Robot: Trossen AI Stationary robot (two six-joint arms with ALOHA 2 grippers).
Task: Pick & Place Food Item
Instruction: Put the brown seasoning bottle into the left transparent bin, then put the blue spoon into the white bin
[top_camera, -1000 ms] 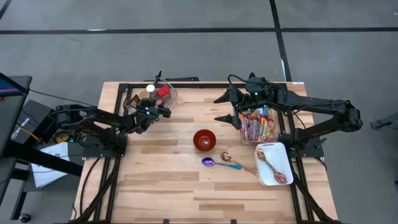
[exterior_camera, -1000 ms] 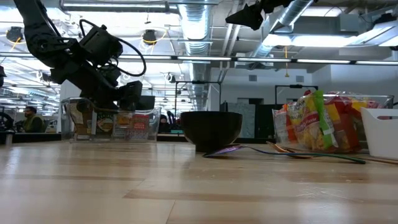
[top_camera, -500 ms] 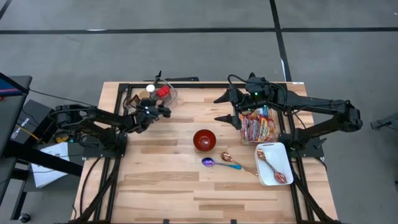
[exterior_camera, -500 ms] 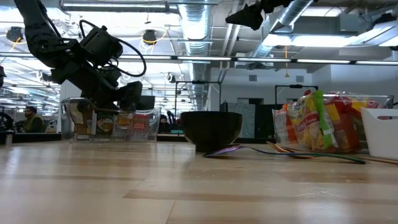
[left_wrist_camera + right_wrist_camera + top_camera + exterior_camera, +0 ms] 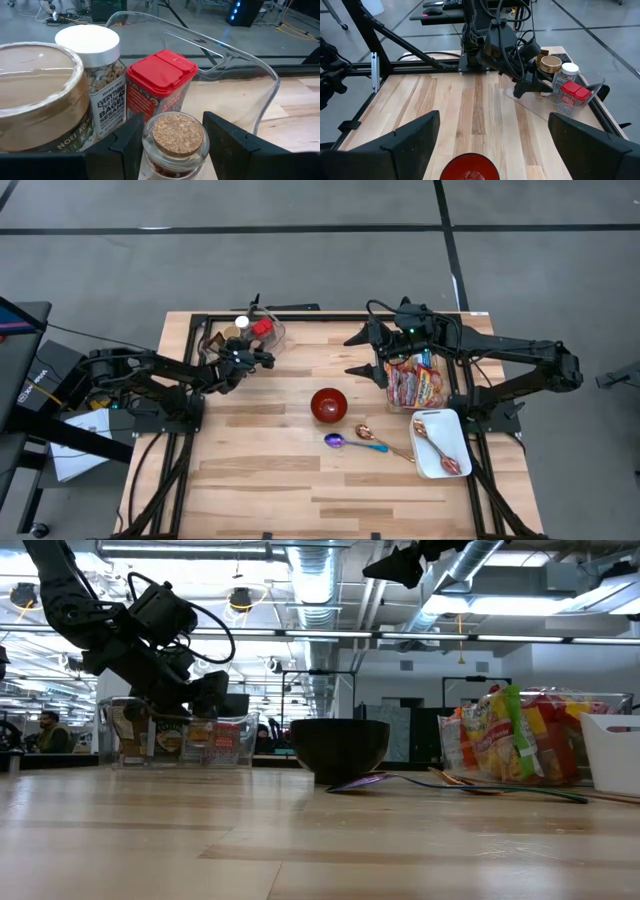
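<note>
Left wrist view: left gripper [image 5: 172, 137] reaches into the clear bin [image 5: 260, 75] at the table's back left, fingers [image 5: 227, 137] clamped either side of the cork-topped jar [image 5: 177, 142]. Red-lidded tin [image 5: 160, 85] just behind it. Right gripper [image 5: 365, 352] hovers spread wide, holding nothing, beside the snack bin [image 5: 418, 383].

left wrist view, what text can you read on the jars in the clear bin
"EVERYTHING", "BAGEL", "SESAME", under a small brand line too small to read: white-lidded seasoning jar.
"NORI", then "KO" cut off: tan-lidded tub.
Red-capped shaker: label blurred, unreadable.
Cork-topped jar: no text visible.
</note>
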